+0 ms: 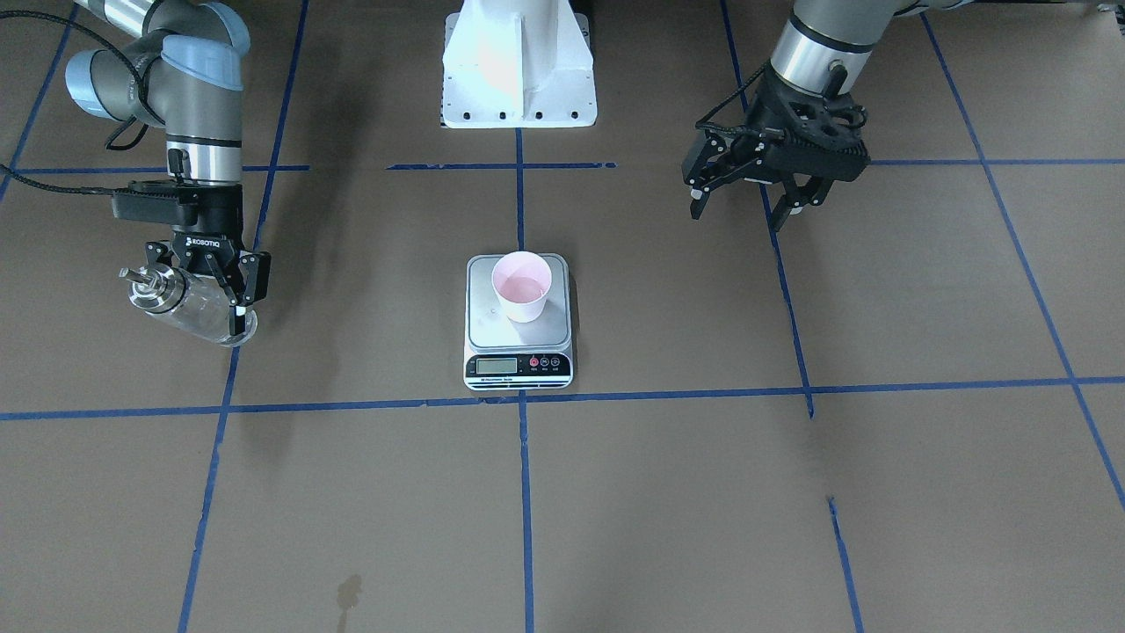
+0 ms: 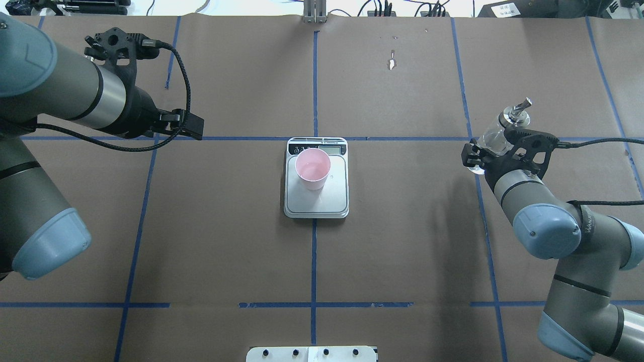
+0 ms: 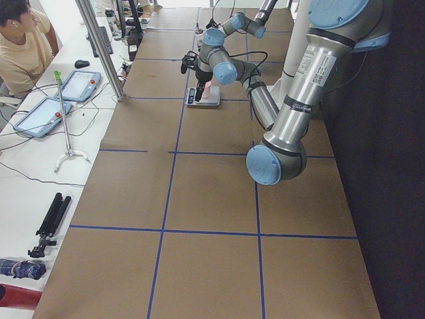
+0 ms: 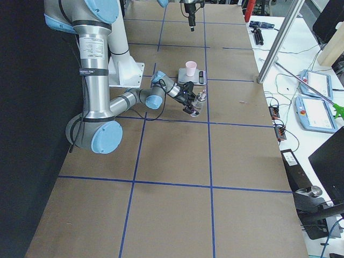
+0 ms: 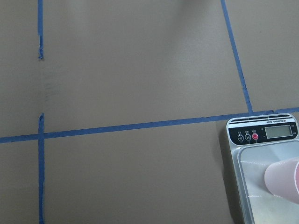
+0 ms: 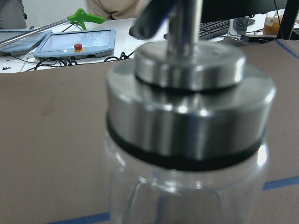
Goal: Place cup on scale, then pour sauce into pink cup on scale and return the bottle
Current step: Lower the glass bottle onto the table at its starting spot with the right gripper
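Observation:
The pale pink cup [image 1: 522, 286] stands upright on the scale's steel platform [image 1: 492, 327], with a little clear sauce at its bottom. Both also show in the overhead view, cup [image 2: 312, 168] on scale [image 2: 334, 196], and at the lower right of the left wrist view, cup [image 5: 282, 179] and scale [image 5: 261, 135]. My right gripper [image 1: 206, 294] is shut on the clear glass bottle [image 1: 185, 306], held tilted far to the scale's side, silver cap [image 6: 187, 112] pointing away from my base. My left gripper [image 1: 747, 207] is open and empty, on the scale's other side and apart from it.
The white robot base [image 1: 518, 61] stands behind the scale. Blue tape lines [image 1: 524, 475] cross the brown table. A small stain [image 1: 349, 593] marks the table near the operators' edge. An operator [image 3: 20, 46] and tablets [image 3: 80, 83] are beside the table.

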